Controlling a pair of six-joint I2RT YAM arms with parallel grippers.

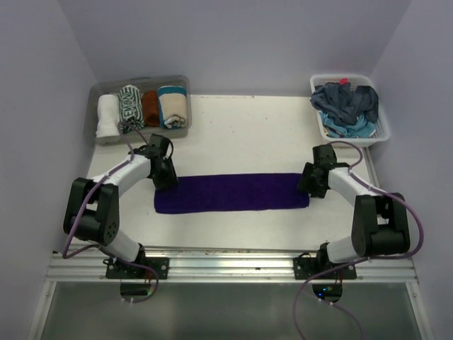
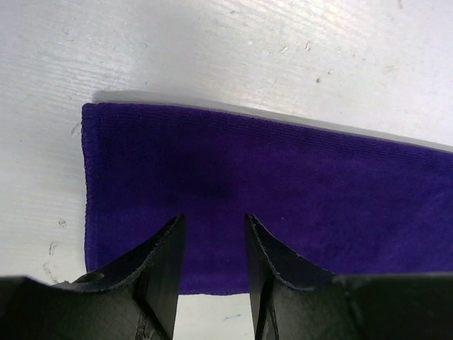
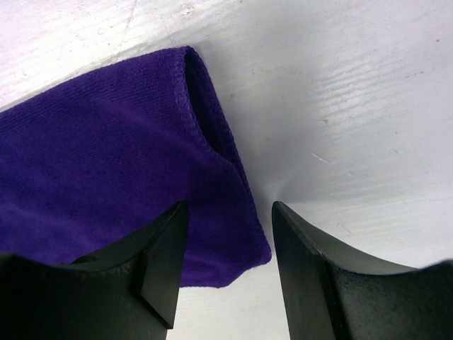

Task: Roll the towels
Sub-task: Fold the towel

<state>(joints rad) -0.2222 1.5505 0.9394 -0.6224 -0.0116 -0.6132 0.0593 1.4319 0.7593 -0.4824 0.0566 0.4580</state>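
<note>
Left gripper (image 2: 214,221) and right gripper (image 3: 230,207) are low and part-shut over the purple towel (image 1: 233,192); its loose right-end fold may roll crooked.

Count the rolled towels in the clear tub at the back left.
4, side by side in the tub: white roll at the left, then green patterned roll, brown roll, and cream and teal roll at the right. Others may be hidden underneath.
</note>
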